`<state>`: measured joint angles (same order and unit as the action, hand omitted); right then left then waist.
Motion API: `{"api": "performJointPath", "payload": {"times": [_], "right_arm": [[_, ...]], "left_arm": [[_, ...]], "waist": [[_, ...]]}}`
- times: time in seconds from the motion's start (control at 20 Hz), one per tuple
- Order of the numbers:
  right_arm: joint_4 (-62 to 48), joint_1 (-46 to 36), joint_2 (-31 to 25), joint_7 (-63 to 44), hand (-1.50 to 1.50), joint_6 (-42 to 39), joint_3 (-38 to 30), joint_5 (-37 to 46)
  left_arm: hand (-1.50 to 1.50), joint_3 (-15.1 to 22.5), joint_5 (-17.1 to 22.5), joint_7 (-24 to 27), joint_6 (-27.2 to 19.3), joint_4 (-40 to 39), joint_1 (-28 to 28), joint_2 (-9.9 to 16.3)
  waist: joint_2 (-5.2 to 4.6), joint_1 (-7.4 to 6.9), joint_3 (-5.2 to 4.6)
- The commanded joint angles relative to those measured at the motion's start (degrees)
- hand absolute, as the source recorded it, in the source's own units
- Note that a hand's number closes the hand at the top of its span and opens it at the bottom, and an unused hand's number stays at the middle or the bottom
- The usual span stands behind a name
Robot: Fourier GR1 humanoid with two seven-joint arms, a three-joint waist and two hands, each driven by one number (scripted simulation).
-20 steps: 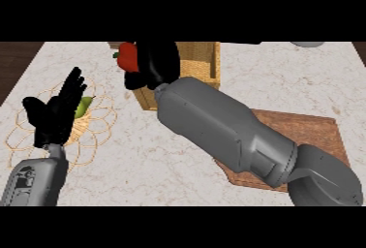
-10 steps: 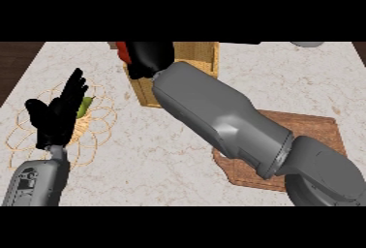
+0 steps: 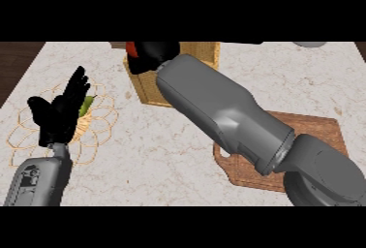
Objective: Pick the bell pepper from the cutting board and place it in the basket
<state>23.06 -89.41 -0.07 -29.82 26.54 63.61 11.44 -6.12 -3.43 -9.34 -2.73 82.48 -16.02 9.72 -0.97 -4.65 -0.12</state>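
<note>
You see a white counter [image 3: 286, 82] veined in pale brown. A brown wooden cutting board [image 3: 314, 131] sits lower right, and a tan wooden box [image 3: 200, 51] at top centre. At left lies a tan wire basket [image 3: 100, 104]. The red bell pepper [image 3: 131, 49] shows in the black right hand [image 3: 154, 53].

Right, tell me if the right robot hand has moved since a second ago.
Yes. The right robot hand, curled round the red pepper, has shifted up the view and slightly right against the wooden box.
</note>
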Motion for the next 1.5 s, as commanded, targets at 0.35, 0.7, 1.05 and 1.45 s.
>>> {"api": "performJointPath", "payload": {"times": [0.35, 0.7, 1.05, 1.45], "right_arm": [[-5.49, 1.02, 0.07, 5.31, 1.5, -8.86, -1.82, -1.47], [-6.18, 3.57, 0.06, 4.86, 1.5, -6.92, -0.11, 0.26], [-7.82, 6.24, 0.06, 4.97, 1.5, -6.17, 1.08, 2.05], [-7.71, 6.43, 0.05, 4.84, 1.5, -11.14, 0.43, 1.53]], "left_arm": [[0.0, 0.27, 0.34, -0.94, 0.41, 1.96, 0.57, -0.07], [0.0, 1.01, -0.77, 1.62, -0.14, -0.07, 0.99, -0.99], [0.0, 1.2, -0.56, -0.75, -0.36, 2.22, 1.15, -1.13], [0.0, -0.41, 0.97, -1.77, 1.93, 1.56, 0.08, 1.27]], "waist": [[-0.26, 0.02, 0.0], [-0.69, -1.08, -0.05], [-0.54, -0.9, 0.01], [-0.51, -1.15, 0.01]]}}
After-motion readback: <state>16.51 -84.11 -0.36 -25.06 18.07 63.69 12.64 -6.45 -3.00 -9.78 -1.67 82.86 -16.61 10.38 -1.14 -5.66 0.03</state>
